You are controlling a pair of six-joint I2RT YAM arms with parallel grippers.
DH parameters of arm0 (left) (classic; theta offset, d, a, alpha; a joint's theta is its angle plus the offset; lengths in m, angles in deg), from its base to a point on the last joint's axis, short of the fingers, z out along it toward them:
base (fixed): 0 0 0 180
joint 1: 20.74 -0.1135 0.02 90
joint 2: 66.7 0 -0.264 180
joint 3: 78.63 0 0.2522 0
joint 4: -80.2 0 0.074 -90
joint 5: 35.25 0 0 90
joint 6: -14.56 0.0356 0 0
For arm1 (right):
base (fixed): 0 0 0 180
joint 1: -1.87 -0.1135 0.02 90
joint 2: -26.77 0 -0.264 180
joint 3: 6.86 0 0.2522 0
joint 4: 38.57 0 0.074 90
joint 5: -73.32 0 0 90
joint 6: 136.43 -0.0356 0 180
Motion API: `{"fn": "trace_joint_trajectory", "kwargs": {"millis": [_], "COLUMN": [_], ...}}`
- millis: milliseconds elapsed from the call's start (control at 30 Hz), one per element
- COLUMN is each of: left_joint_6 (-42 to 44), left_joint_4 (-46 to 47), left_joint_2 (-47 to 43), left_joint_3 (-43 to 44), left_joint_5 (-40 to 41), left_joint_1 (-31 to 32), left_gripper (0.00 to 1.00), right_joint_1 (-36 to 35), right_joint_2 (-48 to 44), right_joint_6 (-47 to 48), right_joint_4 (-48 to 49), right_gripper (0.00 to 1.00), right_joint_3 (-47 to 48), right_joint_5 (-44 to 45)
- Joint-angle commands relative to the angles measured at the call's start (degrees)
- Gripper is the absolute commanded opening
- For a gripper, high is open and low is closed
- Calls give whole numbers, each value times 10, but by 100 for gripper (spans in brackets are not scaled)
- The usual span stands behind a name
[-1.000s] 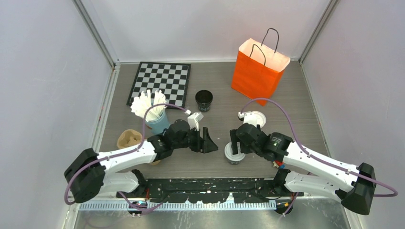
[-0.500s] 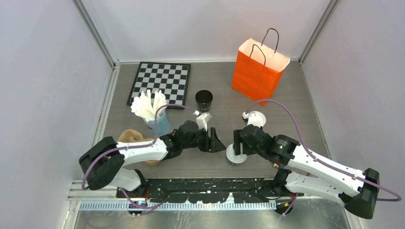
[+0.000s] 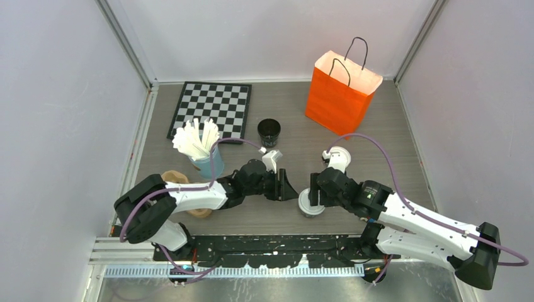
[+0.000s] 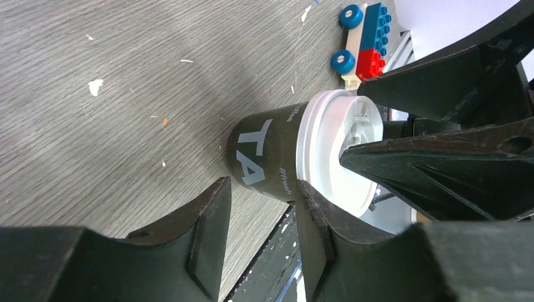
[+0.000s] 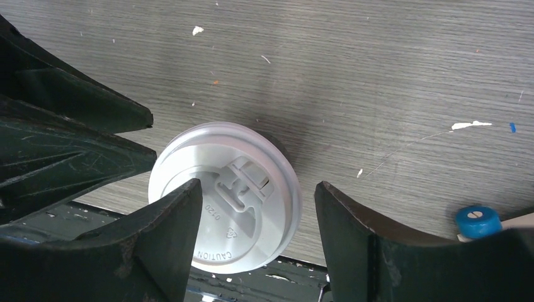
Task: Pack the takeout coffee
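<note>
None bagged yet, seemingly: two lidded takeout coffee cups, one partly hidden behind the right gripper, the other at five o'clock, left gripper (image 4: 264,189) and right gripper (image 5: 257,189) around it with jaws apart, another black cup (image 3: 269,132) lidless at twelve, orange bag (image 3: 340,100) toward one.

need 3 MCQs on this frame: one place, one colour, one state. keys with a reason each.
1. Where does the orange bag stand?
A) flat by the left wall
B) far right of the table
C) between the arm bases

2. What colour is the lid on the cup nearest the table's front edge?
A) black
B) orange
C) white

3. The black cup beside the chessboard is:
A) upright, no lid
B) capped
C) on its side

Keys: 1 B, it stands upright at the back right. 2 C, both wrist views show a white lid. 3 A, its open mouth faces up.
</note>
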Motion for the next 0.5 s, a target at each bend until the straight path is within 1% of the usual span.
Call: {"fn": "trace_joint_trajectory", "kwargs": {"millis": [0,200,367,467], "left_joint_6": [14,19,22,18], "left_joint_4": [2,-7,-30,-29], "left_joint_2": [9,10,-30,-56], "left_joint_3": [10,-8,-3,0], "left_joint_5": [13,20,27,29], "left_joint_1": [8,12,12,12], "left_gripper": [43,42,42,45], "right_joint_1": [-3,-2,-3,-3], "right_joint_2": [3,10,8,6], "right_joint_6": [-12,-19,-19,-19], "right_joint_4": [-4,-9,-9,-9], "right_gripper": [70,69,69,69], "right_joint_3": [-13,-11,-10,-11], "right_joint_5": [5,11,13,11]}}
